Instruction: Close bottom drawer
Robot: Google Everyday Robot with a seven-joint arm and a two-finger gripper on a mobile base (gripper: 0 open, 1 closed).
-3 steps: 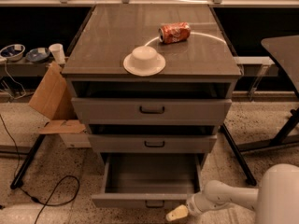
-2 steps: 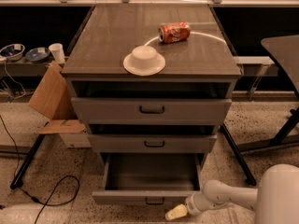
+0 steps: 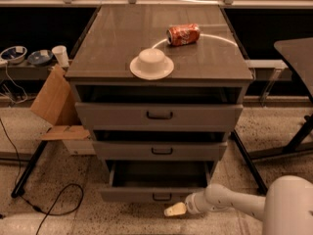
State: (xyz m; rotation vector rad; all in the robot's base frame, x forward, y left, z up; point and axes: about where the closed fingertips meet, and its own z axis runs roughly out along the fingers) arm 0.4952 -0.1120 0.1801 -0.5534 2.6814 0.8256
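The bottom drawer (image 3: 132, 195), the lowest wide grey box of the grey three-drawer cabinet (image 3: 112, 48), stands pulled out near the floor. Press squarely on its flat front panel, close to the small black loop handle (image 3: 161, 197), and drive straight inward to avoid skewing. The pale-tipped gripper (image 3: 175, 209) sits low, just in front of the panel and right of the handle. Nothing is seen in its grasp. It is spread; whether it is touching the panel cannot be told.

Grey cabinet (image 3: 83, 89): 1, with 3 drawers: top drawer (image 3: 112, 116), middle drawer (image 3: 122, 151), bottom drawer (image 3: 127, 195).
On its counter (image 3: 117, 38): 1 red can (image 3: 183, 35), 1 white bowl (image 3: 151, 58), 1 plate (image 3: 151, 73).
Upper left of frame: 2 dishes (image 3: 13, 54), 1 paper cup (image 3: 60, 56).
Left centre: 1 cardboard box (image 3: 54, 102).
Lower centre, just before the bottom drawer's front: 1 gripper (image 3: 175, 209).
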